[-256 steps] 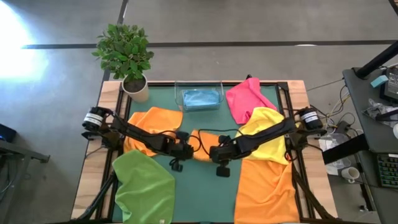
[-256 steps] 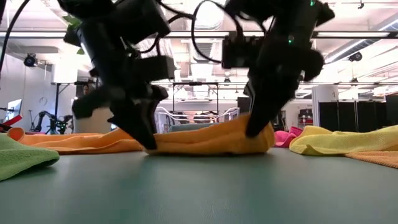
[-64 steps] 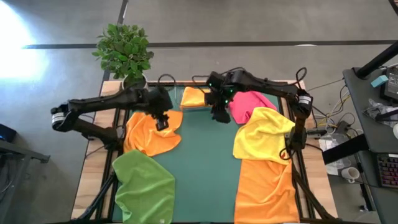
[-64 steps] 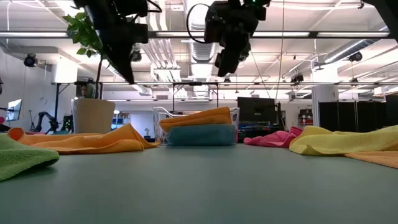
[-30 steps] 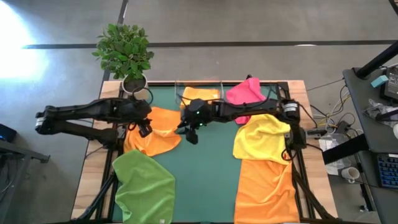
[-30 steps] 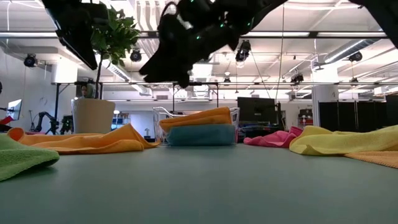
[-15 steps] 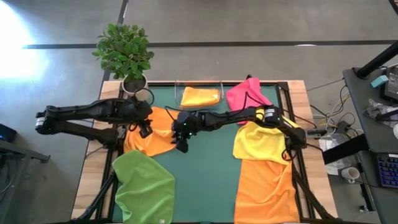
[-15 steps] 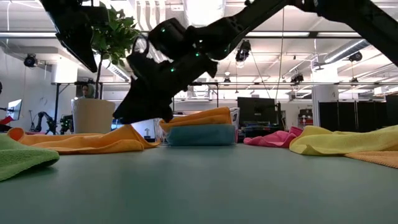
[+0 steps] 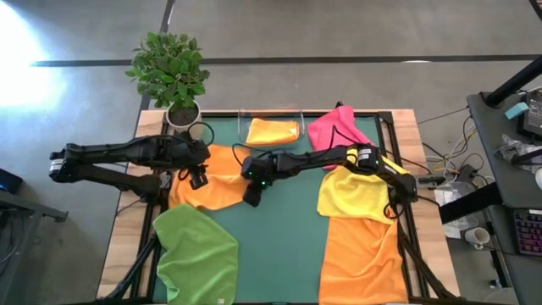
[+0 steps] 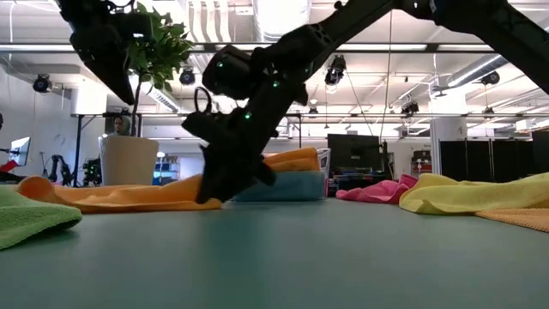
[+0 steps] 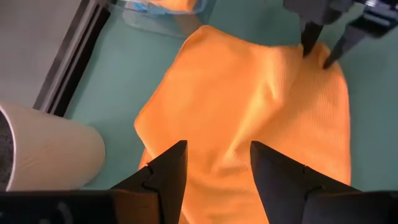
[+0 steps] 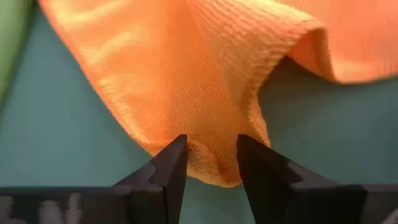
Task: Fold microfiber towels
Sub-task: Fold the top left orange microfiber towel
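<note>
The orange towel is spread at the table's left-centre; its right corner is straddled by the right gripper, fingers apart. The left gripper is held open above it.

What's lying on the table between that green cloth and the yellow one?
Only bare green table mat, as the high view shows. The green cloth and the yellow cloth lie on opposite sides of it, with nothing resting between them.
</note>
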Motion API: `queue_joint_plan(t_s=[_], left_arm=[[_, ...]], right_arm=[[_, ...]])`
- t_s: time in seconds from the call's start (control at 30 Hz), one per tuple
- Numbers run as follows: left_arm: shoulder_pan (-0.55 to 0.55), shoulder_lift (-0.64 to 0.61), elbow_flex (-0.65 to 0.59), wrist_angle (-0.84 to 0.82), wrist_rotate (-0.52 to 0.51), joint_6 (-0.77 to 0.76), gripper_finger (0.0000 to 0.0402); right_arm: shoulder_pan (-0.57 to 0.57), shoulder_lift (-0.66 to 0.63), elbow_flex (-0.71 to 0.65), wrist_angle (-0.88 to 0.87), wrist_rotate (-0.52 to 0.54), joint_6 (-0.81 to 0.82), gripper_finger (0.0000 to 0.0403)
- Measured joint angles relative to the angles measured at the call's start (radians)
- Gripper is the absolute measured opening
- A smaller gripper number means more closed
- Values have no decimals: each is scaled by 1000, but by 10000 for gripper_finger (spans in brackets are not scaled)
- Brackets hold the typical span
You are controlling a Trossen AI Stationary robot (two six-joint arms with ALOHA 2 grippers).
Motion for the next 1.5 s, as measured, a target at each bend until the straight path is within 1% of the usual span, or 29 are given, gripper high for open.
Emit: queue_joint_plan(t_s=[0.17,0.3,0.57,0.7,0.77,0.87,0.93,1.07,1.2,1.37,1.5], left_arm=[[0,5,0,2,0,31,160],[0,5,0,2,0,32,160],[0,6,-4,1,0,33,160],[0,5,-19,2,0,33,160],[0,5,-35,11,0,33,160],[0,6,-69,42,5,33,160],[0,8,-86,50,33,31,160],[-5,4,-126,90,151,25,160],[-24,-2,-156,130,272,20,160],[-69,-3,-178,137,343,-27,160],[-122,-5,-209,168,451,-34,160]], right_arm=[[9,-27,2,-171,29,75,105],[31,-63,-1,-348,70,127,94],[95,-128,-7,-701,216,253,77],[127,-141,-7,-835,223,285,65],[144,-141,-7,-875,238,289,59],[163,-152,-7,-860,248,290,53],[169,-165,-7,-826,247,290,48],[168,-197,-7,-742,248,275,38],[151,-214,-6,-642,247,222,29],[117,-214,-6,-557,227,149,16],[85,-215,-6,-480,176,69,9]])
